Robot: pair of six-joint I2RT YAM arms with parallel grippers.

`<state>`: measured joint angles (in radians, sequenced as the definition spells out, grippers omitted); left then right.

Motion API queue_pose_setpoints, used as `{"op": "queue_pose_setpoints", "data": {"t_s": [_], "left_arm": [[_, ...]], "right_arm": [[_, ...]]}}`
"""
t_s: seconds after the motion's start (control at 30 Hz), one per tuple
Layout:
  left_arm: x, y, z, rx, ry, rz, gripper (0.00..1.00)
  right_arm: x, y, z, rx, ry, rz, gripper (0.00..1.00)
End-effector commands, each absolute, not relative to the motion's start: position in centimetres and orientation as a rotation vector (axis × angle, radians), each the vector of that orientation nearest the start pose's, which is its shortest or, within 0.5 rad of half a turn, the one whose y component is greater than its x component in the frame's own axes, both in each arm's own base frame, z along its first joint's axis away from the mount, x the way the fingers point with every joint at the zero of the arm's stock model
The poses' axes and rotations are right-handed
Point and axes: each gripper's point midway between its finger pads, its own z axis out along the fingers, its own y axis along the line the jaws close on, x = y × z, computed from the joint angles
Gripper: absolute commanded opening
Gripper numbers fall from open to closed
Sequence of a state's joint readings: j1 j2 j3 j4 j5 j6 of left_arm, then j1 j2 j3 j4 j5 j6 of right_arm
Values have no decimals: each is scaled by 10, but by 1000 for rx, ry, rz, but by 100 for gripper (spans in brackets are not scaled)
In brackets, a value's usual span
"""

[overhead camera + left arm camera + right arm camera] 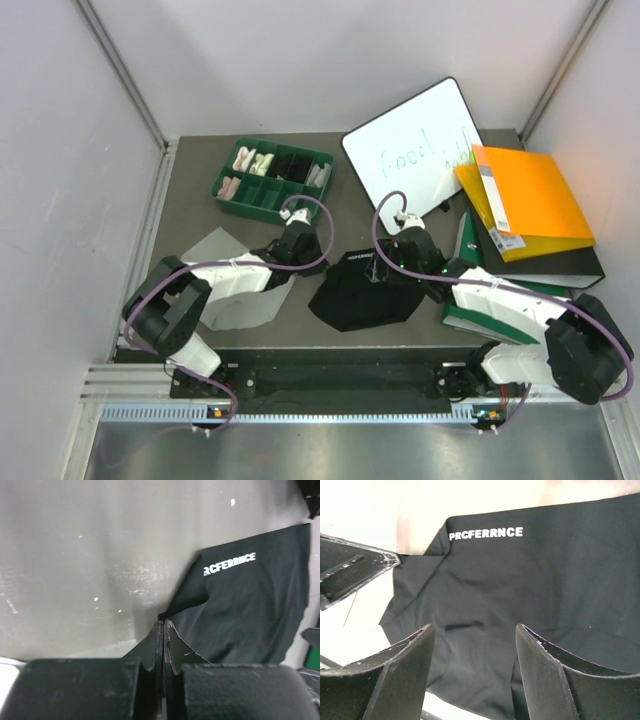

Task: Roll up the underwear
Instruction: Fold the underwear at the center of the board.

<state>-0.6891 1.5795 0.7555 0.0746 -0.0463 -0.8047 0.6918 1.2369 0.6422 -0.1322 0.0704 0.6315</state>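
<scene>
The black underwear (365,292) lies spread on the dark table in the middle, its waistband lettering (486,533) facing up. My left gripper (163,621) is shut, and the fabric's left waistband corner (172,607) is drawn to a point right at its tips. From the top the left gripper (315,266) sits at the garment's upper left edge. My right gripper (475,630) is open just above the cloth, one finger on each side of a small crease; from the top the right gripper (385,268) is over the waistband. The light grey underwear (240,305) lies flat under my left arm.
A green compartment tray (222,188) with small cloth rolls stands at the back left. A whiteboard (415,150) leans at the back centre. Orange (530,195), black (560,265) and green (490,318) binders are stacked on the right, under my right arm.
</scene>
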Motion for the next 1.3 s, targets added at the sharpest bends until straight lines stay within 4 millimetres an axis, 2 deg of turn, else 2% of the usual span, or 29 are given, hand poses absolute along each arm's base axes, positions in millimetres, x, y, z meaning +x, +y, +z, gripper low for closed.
{"op": "queue_pose_setpoints", "data": {"t_s": [0.0, 0.2, 0.4, 0.5, 0.63, 0.73, 0.83, 0.97, 1.07, 1.27], "left_arm": [[309, -298, 82, -155, 2311, -825, 0], [313, -319, 95, -129, 2284, -915, 0], [317, -343, 107, -102, 2261, -972, 0], [321, -349, 107, -109, 2260, -984, 0], [325, -351, 106, -128, 2255, -983, 0], [327, -352, 106, -124, 2256, -977, 0], [325, -352, 104, -117, 2266, -976, 0], [324, -350, 103, -116, 2269, -964, 0], [325, -349, 105, -118, 2265, -963, 0], [324, -349, 105, -117, 2267, -964, 0]], "right_arm": [[253, 221, 91, -22, 2332, 584, 66], [246, 231, 92, -22, 2300, 694, 66], [243, 219, 87, 2, 2320, 631, 66], [243, 224, 94, -26, 2286, 675, 66], [239, 241, 101, -85, 2221, 810, 66], [235, 245, 91, -111, 2230, 842, 66], [234, 252, 89, -157, 2200, 888, 66], [236, 265, 101, -212, 2126, 964, 61], [236, 270, 98, -233, 2130, 983, 58], [237, 280, 80, -247, 2182, 1009, 56]]}}
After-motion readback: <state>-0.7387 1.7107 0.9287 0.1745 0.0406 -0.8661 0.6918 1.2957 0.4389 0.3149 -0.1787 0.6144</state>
